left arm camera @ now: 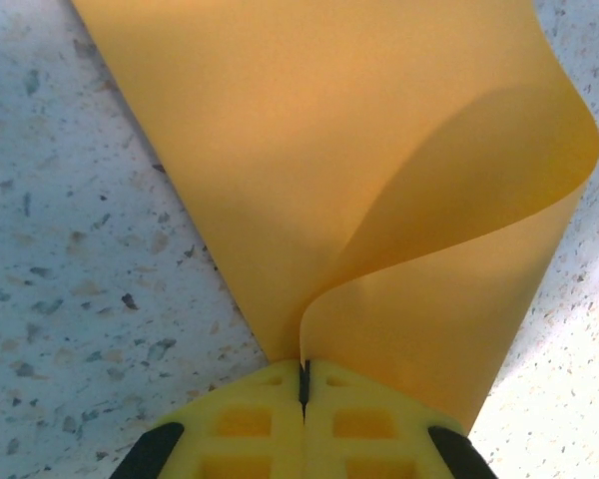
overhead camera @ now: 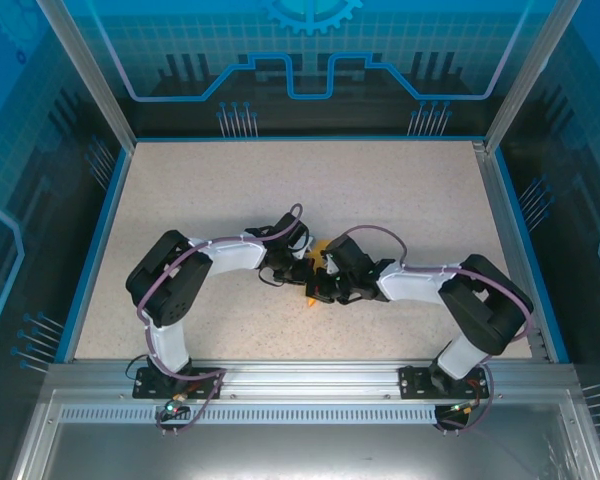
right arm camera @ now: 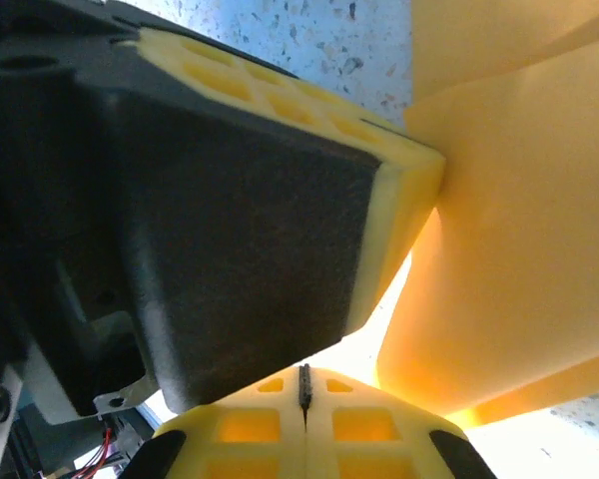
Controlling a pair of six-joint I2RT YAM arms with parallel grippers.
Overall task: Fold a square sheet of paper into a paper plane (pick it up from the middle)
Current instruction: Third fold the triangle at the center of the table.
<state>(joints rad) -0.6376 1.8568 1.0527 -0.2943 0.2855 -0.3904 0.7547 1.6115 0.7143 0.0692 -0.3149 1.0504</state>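
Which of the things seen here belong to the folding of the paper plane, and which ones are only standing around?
Belong to the job:
- orange sheet of paper, curled over
- left claw, shut on the sheet
- right claw, shut, close beside the sheet

Just there:
- speckled table
- blue rim around the table

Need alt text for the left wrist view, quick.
The left claw, shut, pinches an edge of the orange paper, which curls over into a loose fold on the right. The speckled table lies underneath.
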